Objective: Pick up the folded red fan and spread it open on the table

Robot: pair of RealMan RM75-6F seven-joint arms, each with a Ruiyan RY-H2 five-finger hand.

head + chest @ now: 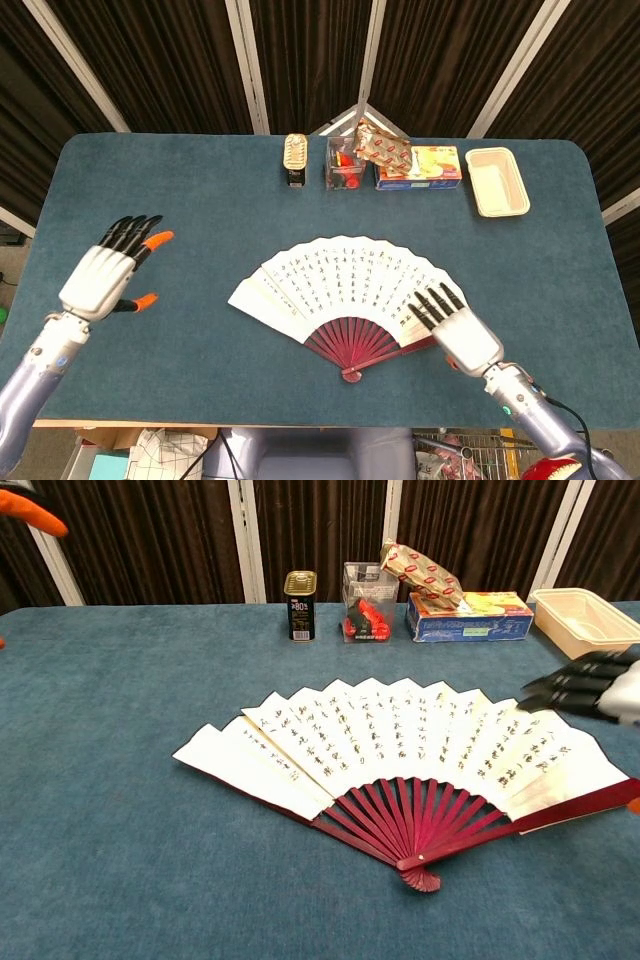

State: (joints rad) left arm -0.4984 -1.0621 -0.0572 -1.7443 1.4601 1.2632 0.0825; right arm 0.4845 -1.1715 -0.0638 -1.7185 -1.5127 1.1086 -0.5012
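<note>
The fan (340,288) lies spread open and flat on the blue table (180,180), with white lettered paper and dark red ribs fanning from a pivot (350,374) near the front edge. In the chest view the fan (400,750) fills the middle. My right hand (455,325) hovers at the fan's right end with its fingers straight and apart, holding nothing; only part of it shows in the chest view. My left hand (105,275) is open over bare table far to the left, well away from the fan.
Along the back edge stand a small tin can (294,160), a clear box with red items (345,165), a snack packet (383,148) on a flat carton (420,165), and a cream tray (497,182).
</note>
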